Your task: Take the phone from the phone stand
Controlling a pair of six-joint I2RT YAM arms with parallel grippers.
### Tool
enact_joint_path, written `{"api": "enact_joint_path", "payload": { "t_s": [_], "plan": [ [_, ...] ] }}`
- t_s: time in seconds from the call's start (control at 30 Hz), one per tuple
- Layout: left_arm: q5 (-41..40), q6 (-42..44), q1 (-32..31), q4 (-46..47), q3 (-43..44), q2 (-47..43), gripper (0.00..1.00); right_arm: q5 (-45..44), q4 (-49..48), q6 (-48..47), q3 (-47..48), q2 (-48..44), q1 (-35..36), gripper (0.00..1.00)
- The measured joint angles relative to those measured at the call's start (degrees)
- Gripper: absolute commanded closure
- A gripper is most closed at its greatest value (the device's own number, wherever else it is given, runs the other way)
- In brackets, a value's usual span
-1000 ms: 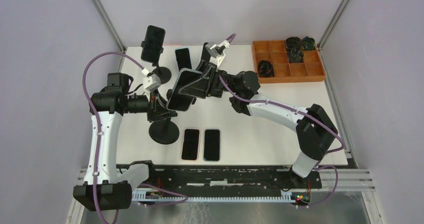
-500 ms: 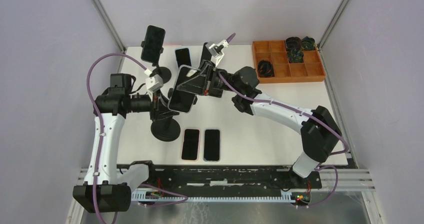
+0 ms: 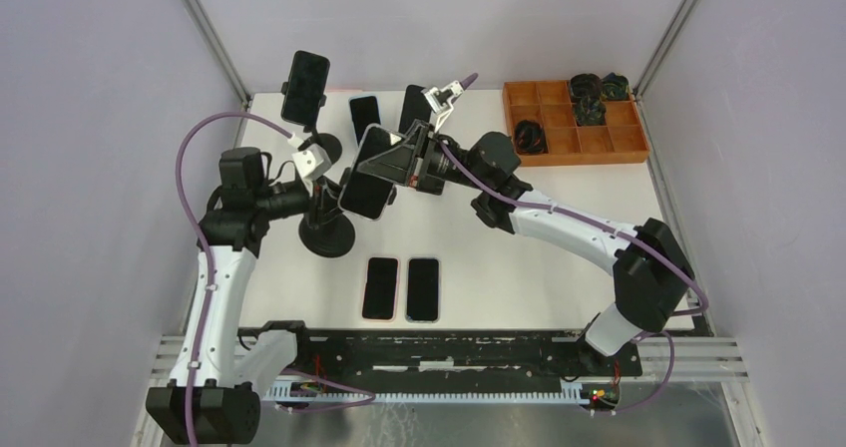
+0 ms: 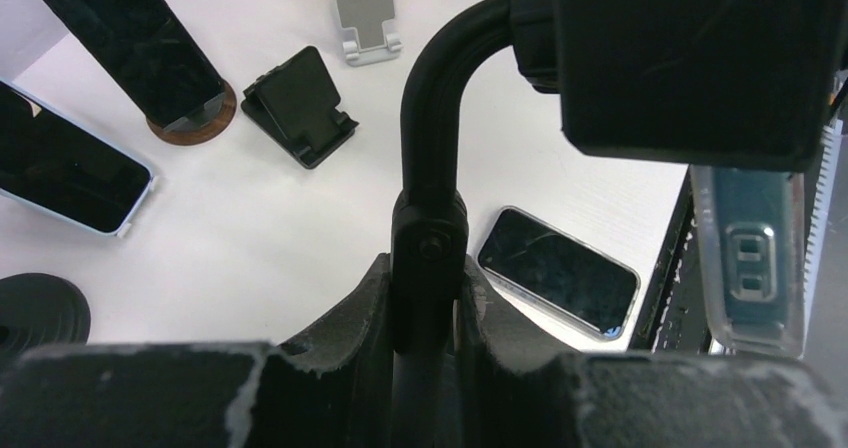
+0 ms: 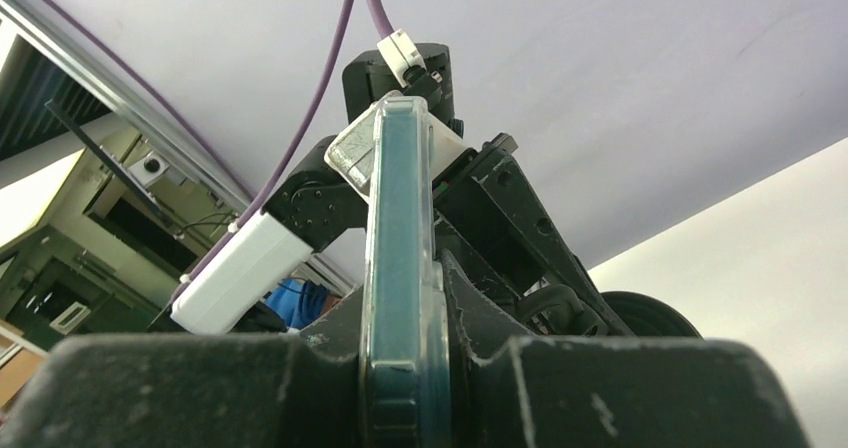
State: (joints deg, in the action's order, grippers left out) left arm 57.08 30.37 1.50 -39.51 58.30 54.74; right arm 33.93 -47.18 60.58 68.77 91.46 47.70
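Observation:
The phone (image 3: 366,175), dark with a clear case, is held tilted above the table in my right gripper (image 3: 397,168), which is shut on its edge. The right wrist view shows its teal edge (image 5: 400,268) between the fingers. The black phone stand has a round base (image 3: 330,237) and a curved stem (image 4: 430,168). My left gripper (image 3: 321,204) is shut on that stem (image 4: 428,258). The stand's head (image 4: 680,58) sits right beneath the phone; I cannot tell whether they touch.
Two phones (image 3: 380,287) (image 3: 423,289) lie flat near the front. Another stand holds a phone (image 3: 305,86) at the back left, with two more phones (image 3: 365,118) beside it. An orange tray (image 3: 599,140) stands at the back right. A small black folding stand (image 4: 300,103) sits on the table.
The left gripper has drawn the stand back, away from the table's front edge. The right gripper with the phone has shifted slightly back.

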Motion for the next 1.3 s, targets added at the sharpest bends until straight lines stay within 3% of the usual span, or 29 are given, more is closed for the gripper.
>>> {"api": "enact_joint_path", "payload": {
  "t_s": [0.6, 1.3],
  "plan": [
    [-4.7, -9.4, -2.8, 20.0, -10.0, -0.1, 0.98, -5.0, 4.9, 0.3, -0.8, -0.5, -1.3, 1.0],
    [-8.1, -10.4, -4.9, 33.6, -14.9, 0.7, 0.98, -6.6, 6.2, 1.4, -2.3, -2.6, -4.2, 1.0]
  ]
}}
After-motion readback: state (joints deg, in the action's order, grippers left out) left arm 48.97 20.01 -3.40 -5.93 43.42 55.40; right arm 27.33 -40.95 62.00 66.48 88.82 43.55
